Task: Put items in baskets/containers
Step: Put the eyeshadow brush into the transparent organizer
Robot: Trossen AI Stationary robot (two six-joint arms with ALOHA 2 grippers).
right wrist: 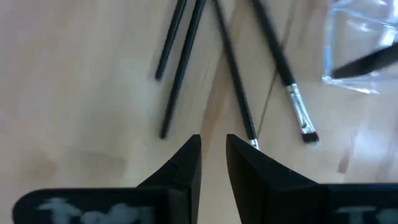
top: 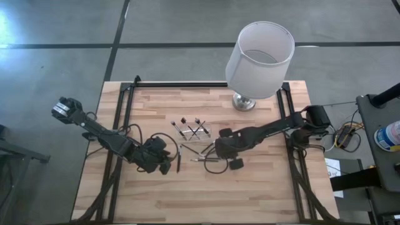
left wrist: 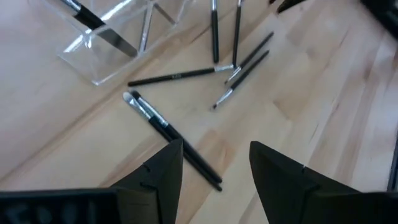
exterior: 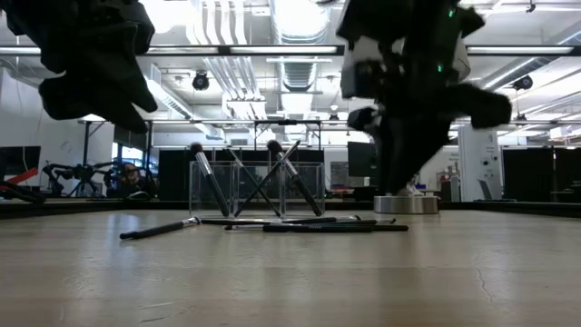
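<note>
Several thin brush-like sticks (top: 200, 153), dark shafts with silvery collars near one end, lie scattered on the wood table; they also show in the low view (exterior: 300, 224). A few more stand leaning inside the small clear tray (top: 190, 129), also seen at table height (exterior: 259, 186). My left gripper (left wrist: 214, 165) is open and hovers above the table, its fingers well above the lying sticks (left wrist: 168, 134) without touching them. My right gripper (right wrist: 213, 149) hovers over the other sticks (right wrist: 239, 93), open by only a narrow gap with nothing in it.
A white drum-shaded lamp (top: 259, 59) stands on its metal base (exterior: 406, 204) at the table's far right, behind the right arm. Black frame rails run along the left, right and far edges. Bare wood lies toward the near edge.
</note>
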